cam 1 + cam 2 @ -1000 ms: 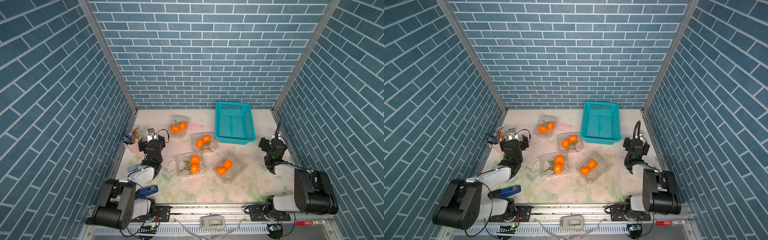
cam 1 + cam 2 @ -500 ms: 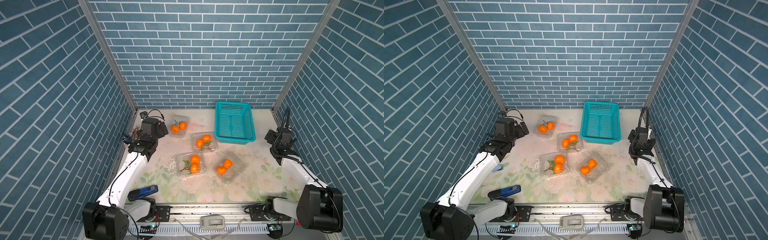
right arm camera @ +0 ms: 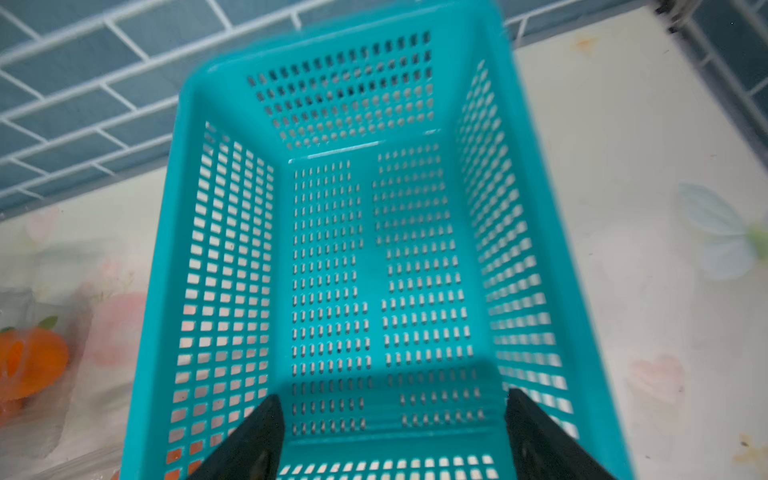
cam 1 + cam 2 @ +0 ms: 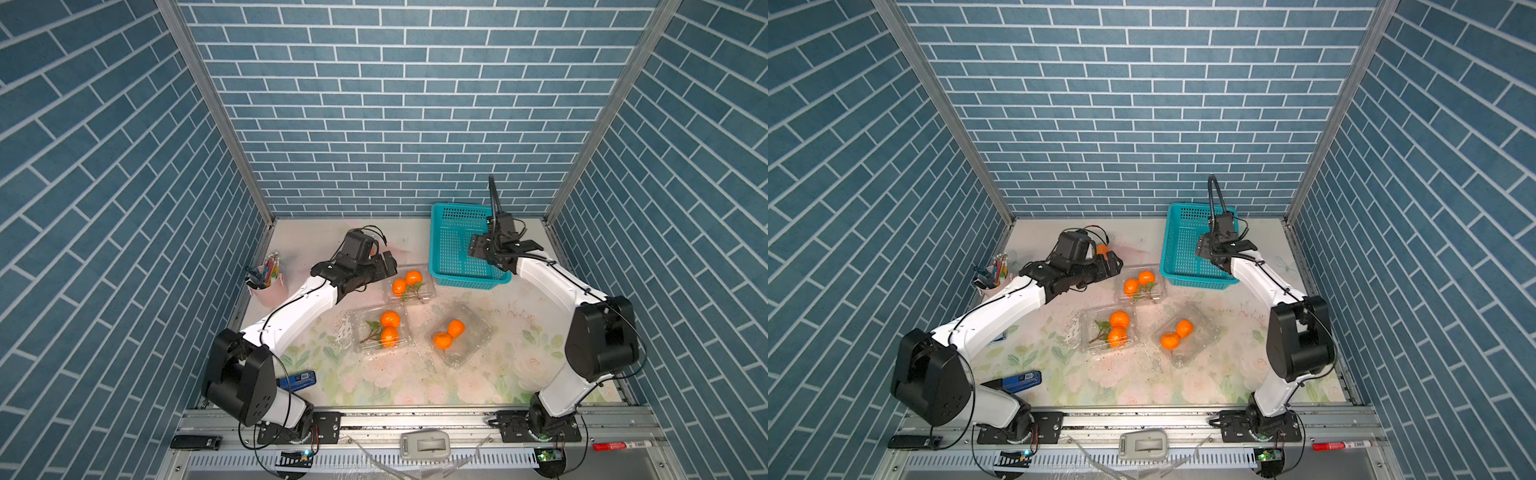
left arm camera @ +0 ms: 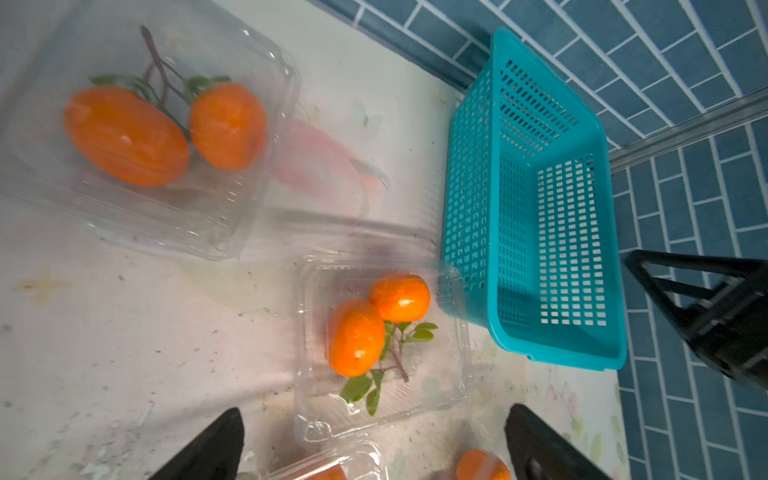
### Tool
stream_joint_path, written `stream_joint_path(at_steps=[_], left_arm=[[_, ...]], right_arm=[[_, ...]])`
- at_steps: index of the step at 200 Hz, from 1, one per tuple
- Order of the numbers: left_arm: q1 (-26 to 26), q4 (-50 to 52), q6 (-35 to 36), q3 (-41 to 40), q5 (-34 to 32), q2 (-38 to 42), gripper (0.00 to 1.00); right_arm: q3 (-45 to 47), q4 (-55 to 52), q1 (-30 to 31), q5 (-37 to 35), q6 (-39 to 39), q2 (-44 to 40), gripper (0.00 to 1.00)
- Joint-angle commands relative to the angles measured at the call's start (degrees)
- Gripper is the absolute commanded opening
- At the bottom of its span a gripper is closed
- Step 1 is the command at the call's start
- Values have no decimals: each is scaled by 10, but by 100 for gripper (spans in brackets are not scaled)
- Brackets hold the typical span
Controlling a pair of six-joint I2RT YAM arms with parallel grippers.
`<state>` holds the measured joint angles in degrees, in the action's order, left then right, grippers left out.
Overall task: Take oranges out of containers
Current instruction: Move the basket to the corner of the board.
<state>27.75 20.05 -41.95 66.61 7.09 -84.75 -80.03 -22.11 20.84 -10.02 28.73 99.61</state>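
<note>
**Approach step: no fruit out yet**

All oranges (image 4: 390, 319) lie in pairs inside the clear containers (image 4: 471, 332), clustered mid-table, left of or nearer than the teal basket (image 4: 440, 232). Left gripper (image 5: 376, 409), jaws wide apart and empty, hovers over the far-left container; left arm (image 4: 299, 307) is stretched out from its near base. Right gripper (image 3: 392, 397), jaws apart and empty, hangs above the basket; right arm (image 4: 552, 282) has its elbow raised. Next, probably: descend and pry a lid. The thin plastic may slide, so brace it.

L arm (image 4: 299, 307) stretched fwd, forearm angled inward; L gripper (image 4: 384, 266) pitched down, jaws wide apart (fingers (image 5: 208, 444) just at the wrist view's edge). R arm (image 4: 548, 282) elbow raised; R gripper (image 4: 478, 248) points inward, jaws apart too, seemingly a bit narrower, wrist view blurry.
</note>
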Motion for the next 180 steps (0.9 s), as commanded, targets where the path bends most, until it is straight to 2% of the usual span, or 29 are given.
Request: stream_joint_path(at_steps=[1, 68, 111, 139, 155, 180], left_arm=[[0, -43, -42, -3, 50, -10, 99], [-5, -56, -36, -24, 88, -19, 99], [-16, -76, -31, -43, 99, -18, 99], [-24, -77, -29, -42, 112, -23, 99], [-24, -79, -29, -43, 114, -22, 99], [-24, -94, -37, -48, 119, -22, 99]], right_arm=[[-84, -68, 37, 10, 19, 64, 82], [-305, -152, 103, -16, 14, 241, 76], [-382, -196, 117, -30, -7, 317, 71], [-392, -215, 118, -46, -25, 330, 57], [-381, -212, 117, -54, -54, 320, 44], [-349, -208, 113, -71, -111, 291, 33]])
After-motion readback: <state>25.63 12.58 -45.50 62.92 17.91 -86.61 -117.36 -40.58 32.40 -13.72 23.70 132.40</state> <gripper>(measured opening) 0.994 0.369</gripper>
